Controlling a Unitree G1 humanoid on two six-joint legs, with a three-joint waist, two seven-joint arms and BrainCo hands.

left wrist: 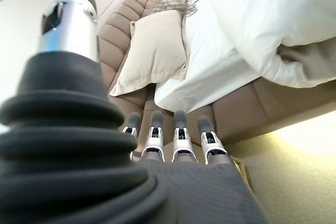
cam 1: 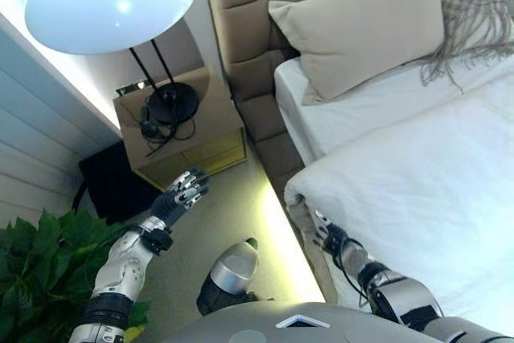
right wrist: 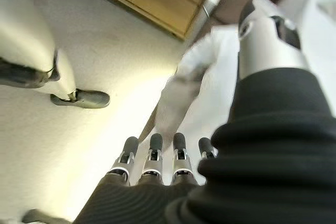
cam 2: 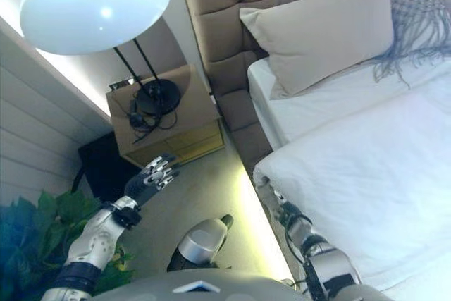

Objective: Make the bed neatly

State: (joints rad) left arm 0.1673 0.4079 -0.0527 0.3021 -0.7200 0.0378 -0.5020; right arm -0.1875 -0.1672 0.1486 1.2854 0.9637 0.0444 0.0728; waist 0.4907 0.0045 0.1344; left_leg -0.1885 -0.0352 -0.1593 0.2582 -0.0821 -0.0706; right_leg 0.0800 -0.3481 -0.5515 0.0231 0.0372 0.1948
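The bed has a white duvet [cam 1: 418, 190] pulled up to about mid-bed, with its near corner hanging over the bed's side. Above it lies bare white sheet [cam 1: 353, 114]. A beige pillow [cam 1: 361, 30] leans on the tufted headboard [cam 1: 257, 22], with a fringed grey throw [cam 1: 470, 14] beside it. My right hand [cam 1: 329, 237] is open, fingers straight, low beside the duvet's hanging corner [right wrist: 184, 77]; I cannot tell if it touches. My left hand [cam 1: 183, 194] is open and empty, raised over the floor away from the bed. Its fingers [left wrist: 176, 140] point toward the bed.
A wooden nightstand [cam 1: 173, 130] stands left of the headboard with a black-based lamp and its large white shade [cam 1: 108, 2]. A black bag [cam 1: 112, 182] sits beside the nightstand, and a green plant [cam 1: 40, 263] is at the lower left. Carpet floor runs along the bed.
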